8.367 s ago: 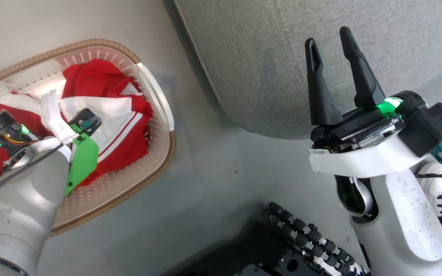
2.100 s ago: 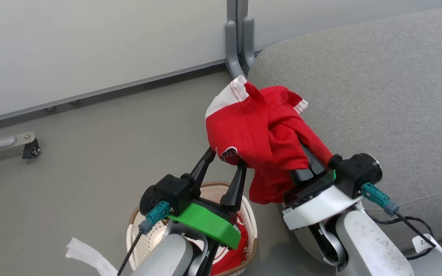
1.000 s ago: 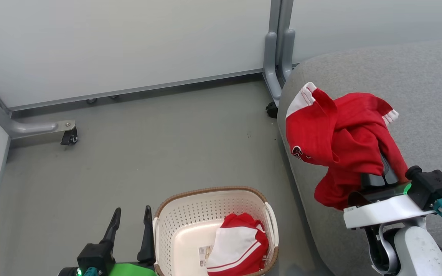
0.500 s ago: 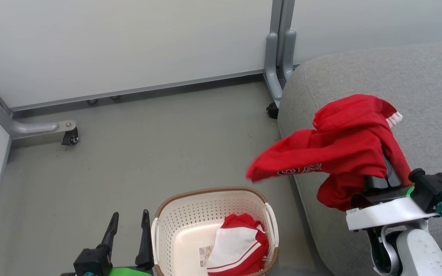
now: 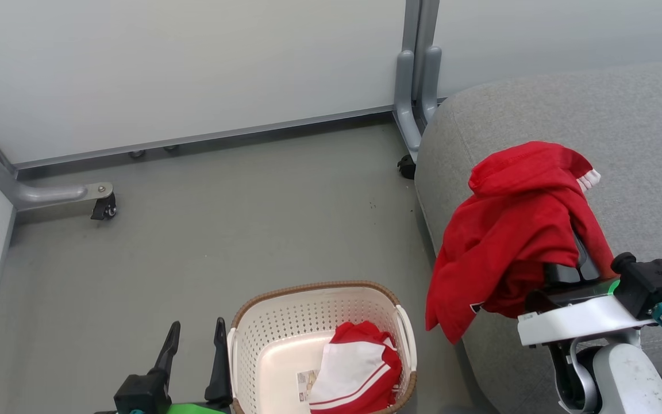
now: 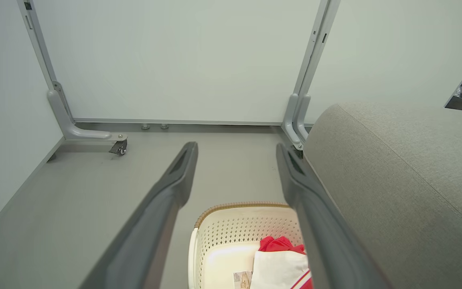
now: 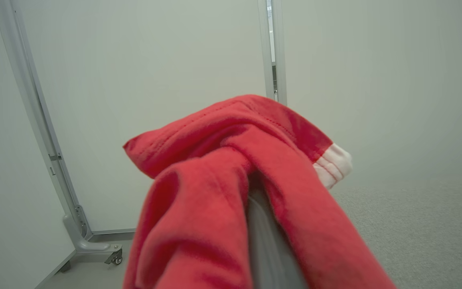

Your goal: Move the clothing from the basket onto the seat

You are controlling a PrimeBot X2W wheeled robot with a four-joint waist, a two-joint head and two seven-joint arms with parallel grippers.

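A red garment (image 5: pixel 509 236) with a white cuff is draped over my right gripper (image 5: pixel 573 265), which is shut on it above the left edge of the grey seat (image 5: pixel 624 115). Its loose end hangs down past the seat's side. The right wrist view shows the same red garment (image 7: pixel 215 180) wrapped over the fingers, with the seat (image 7: pixel 415 208) beyond. A second red and white garment (image 5: pixel 354 374) lies in the cream basket (image 5: pixel 308 286) on the floor. My left gripper (image 5: pixel 197 325) stands open and empty just left of the basket (image 6: pixel 235 206), fingers pointing forward.
Pale partition walls close off the back and left. A grey post foot (image 5: pixel 414 86) stands by the seat's corner, and a second foot with a castor (image 5: pixel 104 207) sits at the left. Grey floor (image 5: pixel 239 230) lies between the walls and the basket.
The garment's loose flap swung out to the left and then dropped; it now hangs down over the seat's side. Both arms have moved up.
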